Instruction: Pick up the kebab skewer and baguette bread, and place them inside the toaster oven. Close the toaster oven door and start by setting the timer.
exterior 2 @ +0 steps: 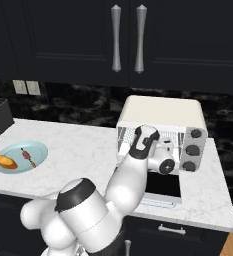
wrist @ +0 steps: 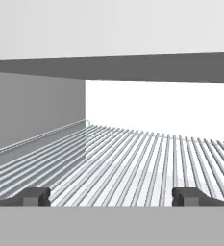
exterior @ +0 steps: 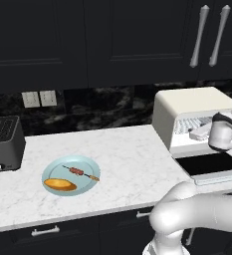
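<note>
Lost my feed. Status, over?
End effector open, empty, at oven rack. Skewer, bread on plate. Door down. Nothing blocking.

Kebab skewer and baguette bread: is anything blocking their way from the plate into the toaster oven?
Nothing visible. The toaster oven door is folded down, and bare counter lies between the plate and the toaster oven. The open, empty gripper sits at the wire rack itself.

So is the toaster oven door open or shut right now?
Open: the toaster oven door lies folded down flat, baring the wire rack.
</note>
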Motion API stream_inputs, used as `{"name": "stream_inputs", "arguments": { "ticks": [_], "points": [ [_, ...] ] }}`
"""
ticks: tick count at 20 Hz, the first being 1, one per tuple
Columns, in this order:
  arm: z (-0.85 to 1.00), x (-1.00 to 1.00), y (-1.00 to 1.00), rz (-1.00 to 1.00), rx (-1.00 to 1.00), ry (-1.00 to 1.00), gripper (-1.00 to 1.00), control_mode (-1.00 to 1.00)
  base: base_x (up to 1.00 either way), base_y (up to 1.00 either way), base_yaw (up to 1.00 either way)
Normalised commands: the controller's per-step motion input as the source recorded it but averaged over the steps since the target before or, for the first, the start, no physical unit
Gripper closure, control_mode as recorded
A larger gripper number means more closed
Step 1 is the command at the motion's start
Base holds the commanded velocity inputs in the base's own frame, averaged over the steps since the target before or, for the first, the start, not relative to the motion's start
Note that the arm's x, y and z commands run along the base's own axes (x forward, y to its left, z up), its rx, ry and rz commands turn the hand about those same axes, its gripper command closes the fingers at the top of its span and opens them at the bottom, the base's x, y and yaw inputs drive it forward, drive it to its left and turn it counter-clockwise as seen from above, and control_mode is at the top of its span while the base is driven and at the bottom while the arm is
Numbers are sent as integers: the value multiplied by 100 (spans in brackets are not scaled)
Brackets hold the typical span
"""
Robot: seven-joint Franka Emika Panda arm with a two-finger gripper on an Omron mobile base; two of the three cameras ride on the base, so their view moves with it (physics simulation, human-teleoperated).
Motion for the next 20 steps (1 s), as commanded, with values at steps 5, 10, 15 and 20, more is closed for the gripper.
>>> {"name": "stream_inputs", "arguments": {
  "ticks": [5, 10, 15, 20],
  "points": [
    [-22, 33, -17, 0, 0, 0, -100, -100, 0, 0, 0],
    [-28, 13, -13, 0, 0, 0, -100, -100, 0, 0, 0],
    [-62, 0, -1, -2, 0, 0, -100, -100, 0, 0, 0],
    [-75, -16, -5, -6, 0, 3, -100, -100, 0, 0, 0]
  ]
}}
